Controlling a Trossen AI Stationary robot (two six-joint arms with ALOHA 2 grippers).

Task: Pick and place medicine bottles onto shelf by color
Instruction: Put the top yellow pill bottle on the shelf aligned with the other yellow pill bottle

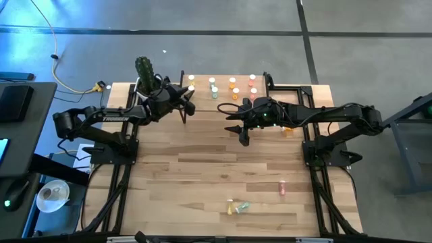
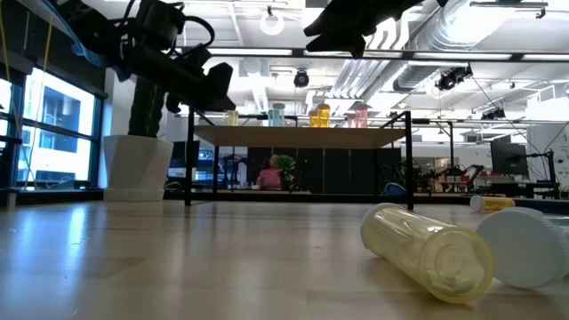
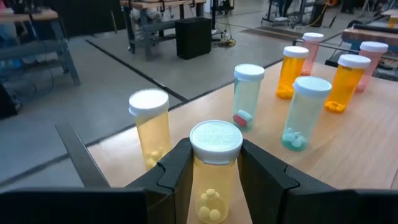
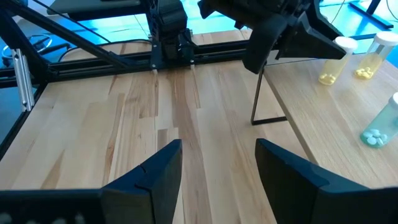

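Your left claw (image 3: 214,186) gripped an upright yellow white-capped medicine bottle (image 3: 214,168) over the low light-wood shelf's (image 3: 367,149) left end, just beside its yellow twin (image 3: 151,127), while your right claw (image 4: 217,168) hung open off the shelf's front edge.

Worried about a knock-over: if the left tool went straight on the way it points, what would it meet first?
The left tool already grips a yellow bottle. Straight ahead, the green bottle with the reddish pill looks first in line, though depth is unclear.
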